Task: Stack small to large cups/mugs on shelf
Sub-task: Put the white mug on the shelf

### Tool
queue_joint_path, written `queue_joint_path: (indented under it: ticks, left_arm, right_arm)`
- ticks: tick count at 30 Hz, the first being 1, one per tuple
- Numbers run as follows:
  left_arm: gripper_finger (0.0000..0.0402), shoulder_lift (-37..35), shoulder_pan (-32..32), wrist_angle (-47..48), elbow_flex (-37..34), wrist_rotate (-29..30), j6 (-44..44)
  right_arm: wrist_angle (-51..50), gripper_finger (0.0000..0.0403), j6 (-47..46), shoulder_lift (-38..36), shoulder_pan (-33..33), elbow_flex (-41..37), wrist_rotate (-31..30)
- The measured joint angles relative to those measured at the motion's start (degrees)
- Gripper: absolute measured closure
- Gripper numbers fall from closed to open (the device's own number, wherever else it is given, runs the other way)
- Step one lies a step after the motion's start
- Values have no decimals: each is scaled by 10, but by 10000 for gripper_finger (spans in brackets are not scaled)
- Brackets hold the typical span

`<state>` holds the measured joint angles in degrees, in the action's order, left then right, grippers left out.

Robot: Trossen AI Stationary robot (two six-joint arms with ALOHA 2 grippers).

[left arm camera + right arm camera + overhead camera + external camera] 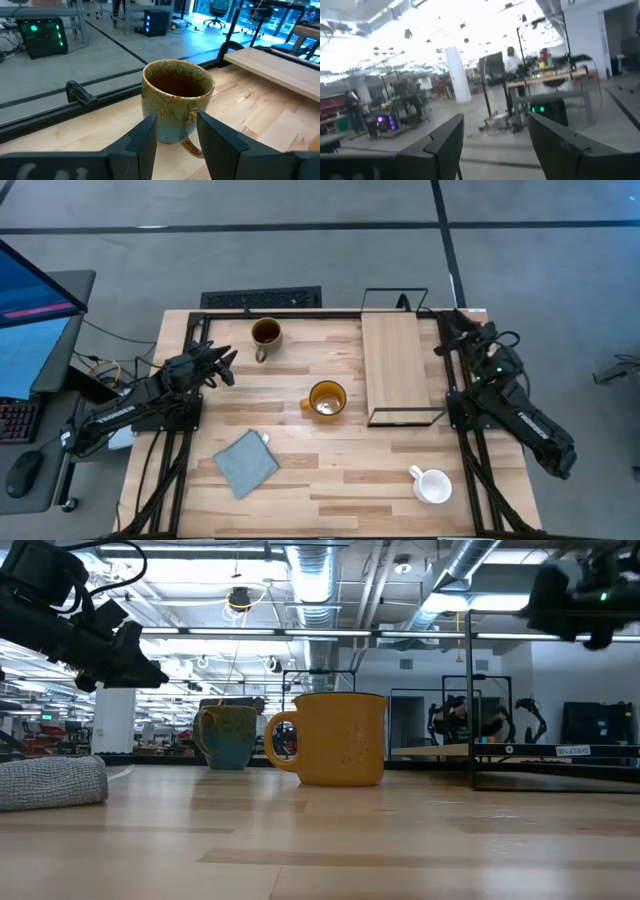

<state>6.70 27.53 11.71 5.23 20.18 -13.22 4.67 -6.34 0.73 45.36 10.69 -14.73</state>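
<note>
I have the left hand (175,137) hovering above the desk (330,480) with its fingers apart, and the dark brown-olive mug (177,100) sits just beyond the tips, framed in the gap but not yet between them. It stands upright near the far left corner of the desk, its handle turned toward my hand. To take it cleanly, I reckon I should ease forward and down until the fingers straddle the body below the rim, keeping off the handle, which sits right in my approach line; a small wrist turn might give the pads clean wall on both sides. Close gently: the glaze looks slick.

Farther in, the amber-yellow mug (326,400) stands mid-desk, just beside the shelf (395,362), whose board is bare. The small white mug (432,485) stands upright near the front right edge, well apart from the others. A grey-blue cloth (246,462) lies front left, clear of my path.

The right hand (452,330) is moving, fingers apart, raised at the shelf's far right corner. When carrying across, I must pass over the amber-yellow mug.
</note>
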Motion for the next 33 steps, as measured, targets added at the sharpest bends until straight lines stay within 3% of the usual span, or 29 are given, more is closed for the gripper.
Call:
queue_joint_path:
  ticks: [5,13,22,33]
  left_arm:
    - [271,0,0,0,0,0,5]
    - [271,0,0,0,1,0,7]
    - [271,0,0,0,1,0,7]
    - [271,0,0,0,1,0,7]
  right_arm:
    - [-15,159,54,26,0,70,22]
    - [-134,159,65,104,0,201,45]
    - [-212,159,64,212,0,347,176]
    - [-364,159,87,327,-1,511,250]
